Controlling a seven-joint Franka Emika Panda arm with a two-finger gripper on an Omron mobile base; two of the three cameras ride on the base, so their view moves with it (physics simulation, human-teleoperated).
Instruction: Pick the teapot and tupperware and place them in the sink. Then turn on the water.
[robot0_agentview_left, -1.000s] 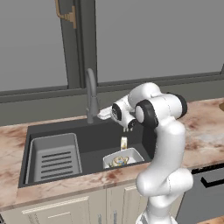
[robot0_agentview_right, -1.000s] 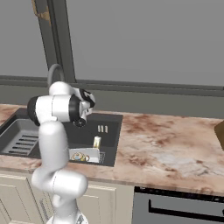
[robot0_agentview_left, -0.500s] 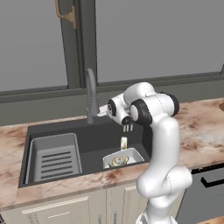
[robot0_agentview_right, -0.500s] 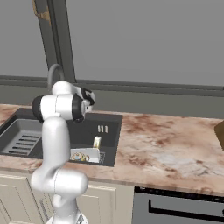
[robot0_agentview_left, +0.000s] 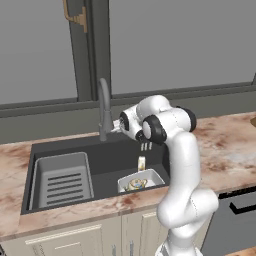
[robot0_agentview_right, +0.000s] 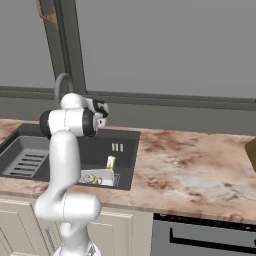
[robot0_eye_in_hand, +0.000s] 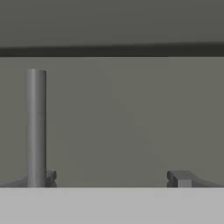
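Note:
The dark sink (robot0_agentview_left: 50, 150) holds the white tupperware (robot0_agentview_left: 152, 176) at its front right, with the small yellowish teapot (robot0_agentview_left: 135, 184) sitting inside it. Both show again from the other side, the tupperware (robot0_agentview_right: 106, 176) around the teapot (robot0_agentview_right: 90, 178). My gripper (robot0_agentview_left: 119, 125) hovers above the basin's back edge, right beside the lower stem of the grey arched faucet (robot0_agentview_left: 104, 107). In the hand view the gripper (robot0_eye_in_hand: 114, 178) is open and empty, and the faucet stem (robot0_eye_in_hand: 36, 127) rises just outside its left fingertip (robot0_eye_in_hand: 50, 177). The water is out of view.
A grey slotted rack (robot0_agentview_left: 62, 180) fills the sink's left half. A small pale yellow upright object (robot0_agentview_left: 141, 162) stands behind the tupperware. Marbled counter (robot0_agentview_right: 190, 165) stretches to the right, a grey wall and window ledge (robot0_agentview_left: 210, 95) run behind, and an oven front (robot0_agentview_right: 200, 235) sits below.
My forearm and elbow have swung slightly left toward the faucet. The hand stays by the faucet stem, still open. Teapot and tupperware have not moved.

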